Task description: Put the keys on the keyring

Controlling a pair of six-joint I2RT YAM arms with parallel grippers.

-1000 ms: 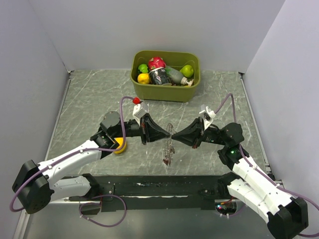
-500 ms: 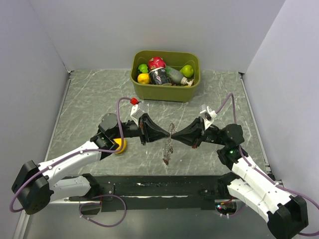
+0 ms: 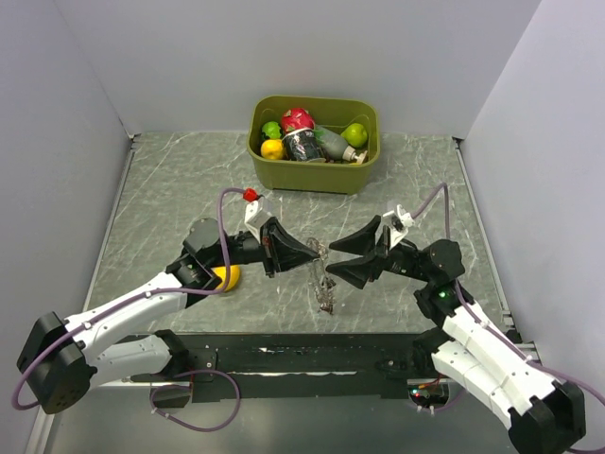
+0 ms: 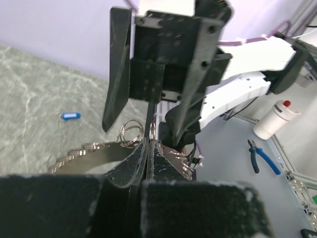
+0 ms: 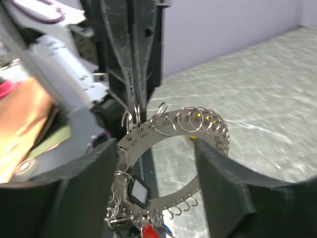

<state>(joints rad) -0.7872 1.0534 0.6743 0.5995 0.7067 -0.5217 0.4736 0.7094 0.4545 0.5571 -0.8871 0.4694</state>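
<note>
Where the two arms meet above the near half of the desk (image 3: 161, 199), the keyring (image 5: 148, 135) is held up off the surface, edge-on to the overhead camera. Its toothed rim is pinched at the top by the clenched left gripper (image 3: 314, 253). The right gripper (image 3: 331, 265) is spread wide, with one finger to each side of the ring and apart from it. Small wire loops are strung along the rim, and keys (image 5: 140, 191), one black-headed and one red-headed, are hung from its lowest part. A blue-headed key (image 4: 71, 116) is laid flat on the desk, well apart from the ring. A lemon (image 3: 227, 278) is set just beside the left arm. An olive-green bin (image 3: 364, 172), filled with fruit and other items, is placed at the far edge.
</note>
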